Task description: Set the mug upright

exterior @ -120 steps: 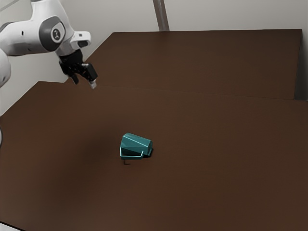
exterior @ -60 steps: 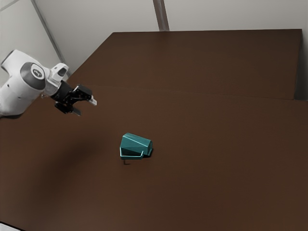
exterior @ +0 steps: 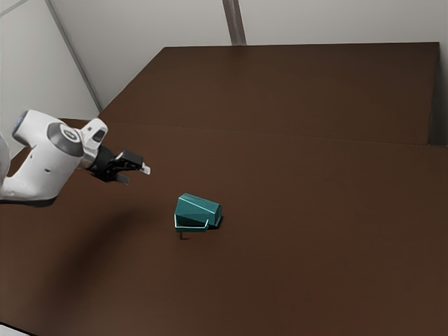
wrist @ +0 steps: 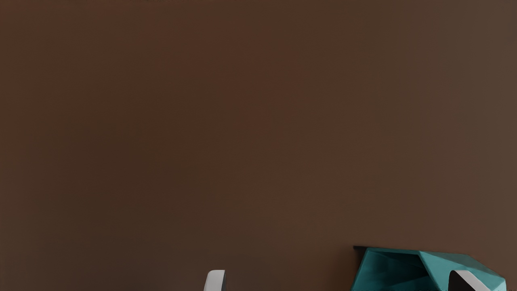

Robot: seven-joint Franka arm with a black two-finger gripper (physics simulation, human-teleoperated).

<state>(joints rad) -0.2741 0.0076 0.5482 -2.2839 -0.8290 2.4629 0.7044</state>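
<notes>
Lowered, the wide-open, empty pincer [exterior: 134,175] nears the sideways mug [exterior: 198,211] ahead and below, likely light, stiff, best pinched mid-body.

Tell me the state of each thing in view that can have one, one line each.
Teal faceted mug: on its side on the brown table, mouth uncovered.
Black two-finger gripper: open, nothing gripped.
White and grey arm: bent, reaching out over the table.
</notes>
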